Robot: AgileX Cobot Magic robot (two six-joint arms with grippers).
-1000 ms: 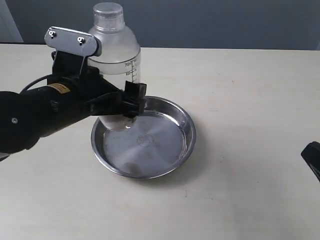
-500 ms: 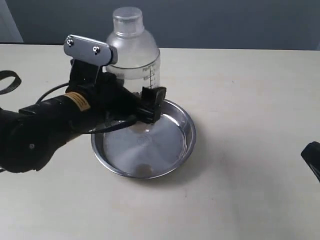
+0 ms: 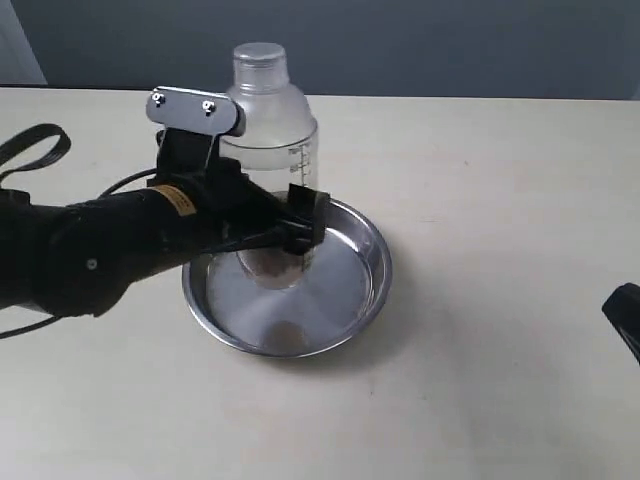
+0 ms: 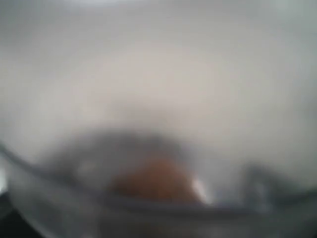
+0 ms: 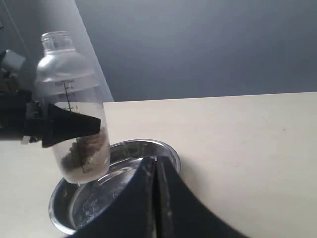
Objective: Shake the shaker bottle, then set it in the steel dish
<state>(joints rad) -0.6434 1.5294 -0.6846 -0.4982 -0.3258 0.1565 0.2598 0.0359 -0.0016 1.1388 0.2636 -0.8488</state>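
Note:
The shaker bottle (image 3: pixel 268 130) stands upright over the left part of the steel dish (image 3: pixel 340 290), its base in the air above the dish. Brown and pale grains lie in its lower end. My left gripper (image 3: pixel 282 228) is shut on the bottle's lower body from the left. The left wrist view is a blur of the bottle (image 4: pixel 158 99) with brown grains (image 4: pixel 153 178). In the right wrist view the bottle (image 5: pixel 69 94) hangs over the dish (image 5: pixel 167 151), and my right gripper (image 5: pixel 154 161) is shut and empty, away from both.
The pale tabletop (image 3: pixel 480 180) spreads around the dish. The right arm's dark tip (image 3: pixel 625 318) shows at the right edge of the exterior view. A dark wall runs behind the table's far edge.
My left gripper has carried the bottle to the right and then lowered it, but its base is still in the air above the dish. The right arm has not moved.

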